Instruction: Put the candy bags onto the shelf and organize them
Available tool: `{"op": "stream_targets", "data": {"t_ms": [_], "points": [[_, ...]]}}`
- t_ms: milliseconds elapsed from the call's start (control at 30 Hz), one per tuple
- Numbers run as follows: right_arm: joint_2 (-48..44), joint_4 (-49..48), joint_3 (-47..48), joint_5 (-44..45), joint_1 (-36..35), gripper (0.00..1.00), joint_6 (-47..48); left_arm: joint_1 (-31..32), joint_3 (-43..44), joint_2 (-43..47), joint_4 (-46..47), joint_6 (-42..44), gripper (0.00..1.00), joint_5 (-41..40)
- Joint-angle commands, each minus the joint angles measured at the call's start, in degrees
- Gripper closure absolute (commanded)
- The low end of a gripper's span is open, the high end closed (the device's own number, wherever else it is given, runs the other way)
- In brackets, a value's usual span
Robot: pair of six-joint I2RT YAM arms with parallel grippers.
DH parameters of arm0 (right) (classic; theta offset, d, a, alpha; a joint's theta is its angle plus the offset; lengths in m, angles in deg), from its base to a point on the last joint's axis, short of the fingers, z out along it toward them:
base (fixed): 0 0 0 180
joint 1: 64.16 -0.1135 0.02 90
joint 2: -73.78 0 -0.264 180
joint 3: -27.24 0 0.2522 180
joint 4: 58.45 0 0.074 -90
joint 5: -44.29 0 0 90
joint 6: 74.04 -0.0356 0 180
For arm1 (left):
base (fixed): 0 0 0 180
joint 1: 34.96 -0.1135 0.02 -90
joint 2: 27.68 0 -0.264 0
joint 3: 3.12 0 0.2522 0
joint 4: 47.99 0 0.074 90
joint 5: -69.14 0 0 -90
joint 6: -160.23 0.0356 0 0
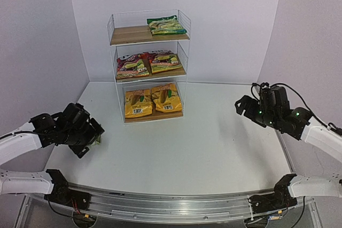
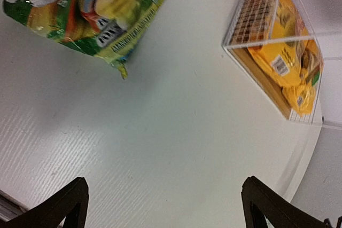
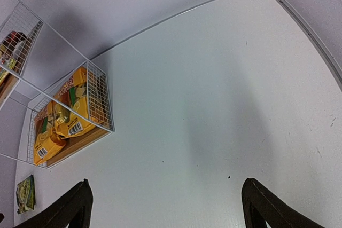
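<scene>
- Top external view: the shelf is standing at the far side of the table.
- One green bag is lying on the right half of the top board. Two red bags are lying side by side on the middle board, and two yellow bags are doing likewise on the bottom board.
- The left gripper is hovering low over the table's left side, while the right gripper is hanging above its right side. Both are well apart from the shelf.
- Left wrist view: the left jaws are standing spread wide and gripping nothing. The loose green bag is lying flat on the table ahead of them, untouched.
- Right wrist view: the right jaws are also standing spread wide over bare table, holding nothing. The loose green bag is showing far off at the frame's lower left.
</scene>
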Motion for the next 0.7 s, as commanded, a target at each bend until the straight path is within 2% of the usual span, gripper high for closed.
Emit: {"op": "stream_targets", "data": {"t_ms": [0, 133, 200, 267, 333, 533, 667], "points": [[2.6, -0.6, 0.8, -1.4, -0.1, 0.07, 0.8, -7.0, -4.6, 5.1, 1.0, -7.2, 0.01, -7.4], [4.4, -1.2, 1.7, -2.2, -0.1, 0.07, 2.0, -17.5, -9.2, 1.2, 12.7, -2.5, 0.01, 0.4], [5.0, -1.9, 1.9, -2.5, -0.1, 0.07, 2.6, -22.7, -10.9, -2.7, 19.0, -1.4, 0.07, 4.4], [5.5, -2.7, 2.0, -2.9, -0.1, 0.07, 3.2, -25.3, -12.7, -5.8, 23.8, -2.8, 0.12, 5.4], [6.0, -3.0, 2.3, -3.2, -0.1, 0.07, 3.5, -26.1, -14.4, -7.9, 28.4, -5.1, 0.18, 4.8], [7.4, -3.6, 3.5, -4.1, -0.1, 0.07, 4.8, -26.4, -20.0, -10.1, 34.8, -13.5, 0.19, -1.4], [8.2, -3.8, 4.3, -4.1, -0.1, 0.07, 6.0, -26.4, -25.6, -9.2, 42.3, -14.9, 0.22, -3.6]]}}
